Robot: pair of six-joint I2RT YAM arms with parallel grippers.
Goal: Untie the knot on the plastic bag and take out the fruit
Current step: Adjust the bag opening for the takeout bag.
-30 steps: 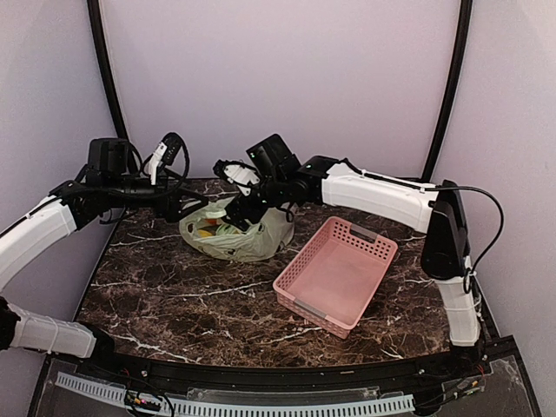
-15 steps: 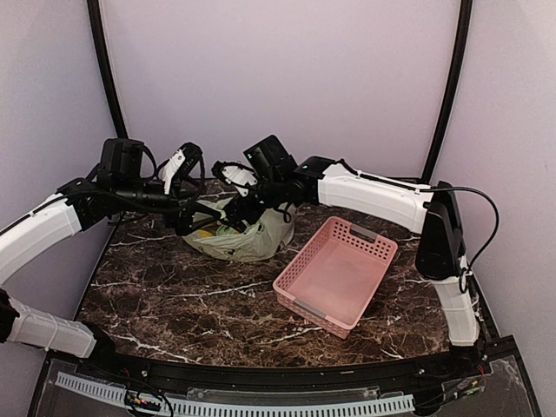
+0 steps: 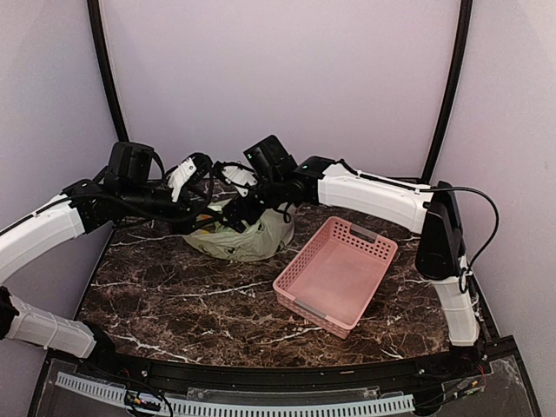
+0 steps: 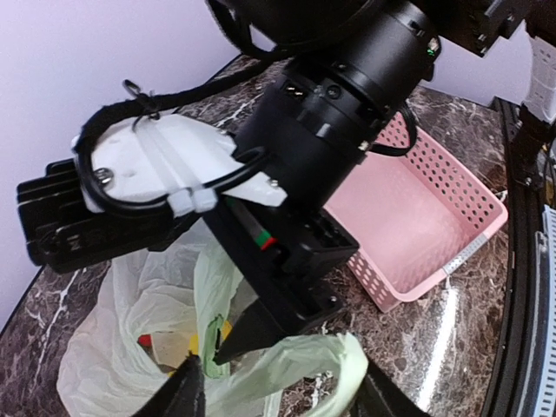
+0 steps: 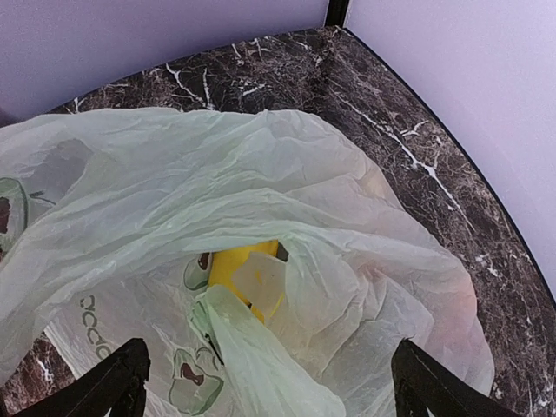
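1. Now I see the right pincer (image 5: pixel 274 389) spread wide, just over the plastic bag (image 5: pixel 261 200); a yellow fruit (image 5: pixel 236 263) shows in its mouth.
2. My left pincer (image 4: pixel 280 398) has a fold of the bag between its tips; gripped or not, I cannot tell.
3. It lies on the dark marble table (image 3: pixel 174 295), near the pink basket (image 3: pixel 334 274), with lilac walls (image 3: pixel 278 78) around.

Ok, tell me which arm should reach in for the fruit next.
Probably the right arm: its jaws stand wide open just above the open plastic bag, yellow fruit showing between them. The left arm is at the bag's edge, the right wrist in its way.
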